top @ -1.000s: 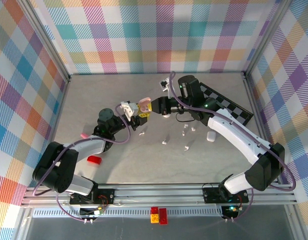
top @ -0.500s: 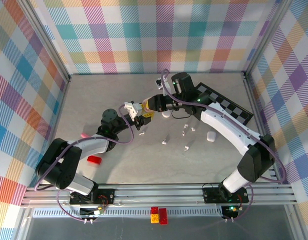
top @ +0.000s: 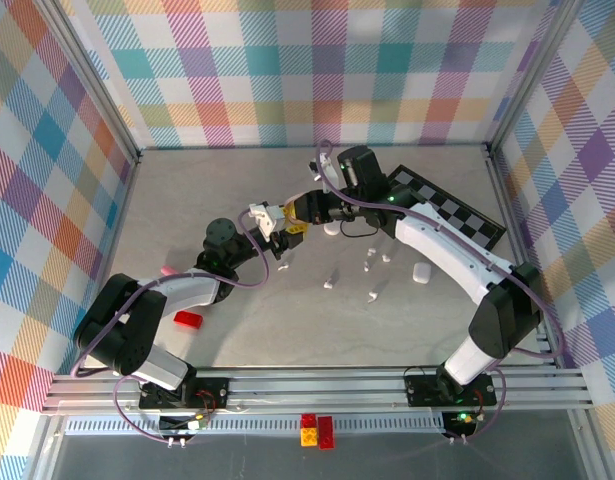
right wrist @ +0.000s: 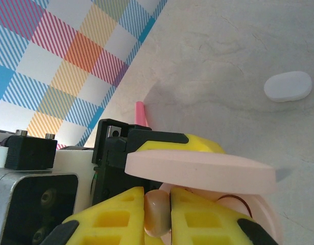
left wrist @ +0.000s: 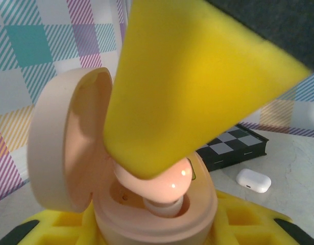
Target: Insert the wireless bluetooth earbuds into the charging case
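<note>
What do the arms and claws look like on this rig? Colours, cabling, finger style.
Both alike. Left arm and right arm: white curved link shells between black joint housings. A mauve cable loops loosely along each. Left claw and right claw: yellow wedge-shaped fingers with square waffle pockets, on black mounts.

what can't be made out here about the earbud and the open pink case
Right wrist view: the case lid hides the sockets and where the earbud in the right hand meets them.
Left wrist view: the right hand's yellow finger covers the earbud's top, so how deep it sits is unclear.
Top view: the loose earbuds are too small to tell left from right.
</note>
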Robot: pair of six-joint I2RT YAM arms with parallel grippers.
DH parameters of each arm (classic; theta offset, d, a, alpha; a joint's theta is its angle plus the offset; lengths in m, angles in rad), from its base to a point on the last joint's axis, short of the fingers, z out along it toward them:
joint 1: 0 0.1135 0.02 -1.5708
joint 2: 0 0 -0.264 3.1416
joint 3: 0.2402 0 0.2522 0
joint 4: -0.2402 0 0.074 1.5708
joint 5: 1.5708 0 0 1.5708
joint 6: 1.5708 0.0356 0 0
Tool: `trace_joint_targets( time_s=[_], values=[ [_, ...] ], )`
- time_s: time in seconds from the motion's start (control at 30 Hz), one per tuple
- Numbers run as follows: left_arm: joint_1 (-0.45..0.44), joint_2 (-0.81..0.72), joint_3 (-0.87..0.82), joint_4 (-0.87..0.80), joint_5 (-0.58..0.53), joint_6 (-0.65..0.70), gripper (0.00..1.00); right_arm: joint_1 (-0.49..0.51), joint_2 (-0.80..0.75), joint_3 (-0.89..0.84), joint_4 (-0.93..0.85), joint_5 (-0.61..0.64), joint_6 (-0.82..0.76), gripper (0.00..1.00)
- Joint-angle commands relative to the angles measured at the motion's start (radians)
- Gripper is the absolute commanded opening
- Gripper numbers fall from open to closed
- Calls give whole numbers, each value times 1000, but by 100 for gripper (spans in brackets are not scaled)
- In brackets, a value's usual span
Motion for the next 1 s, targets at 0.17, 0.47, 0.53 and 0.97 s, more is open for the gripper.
trace_joint_targets(
  time_s=[0.17, 0.47, 0.53, 0.97],
  values=[
    [-12, -7, 38, 64, -21, -13, 37, -2, 29, 35, -20, 13, -17, 17],
    [-11, -30, 31, 48, -28, -4, 37, -2, 20, 36, -52, 65, -27, 21],
    [-11, -34, 31, 40, -27, 0, 37, -2, 16, 34, -62, 77, -32, 22],
    [-12, -39, 28, 37, -26, 1, 37, -2, -7, 35, -70, 96, -33, 25]
  ],
)
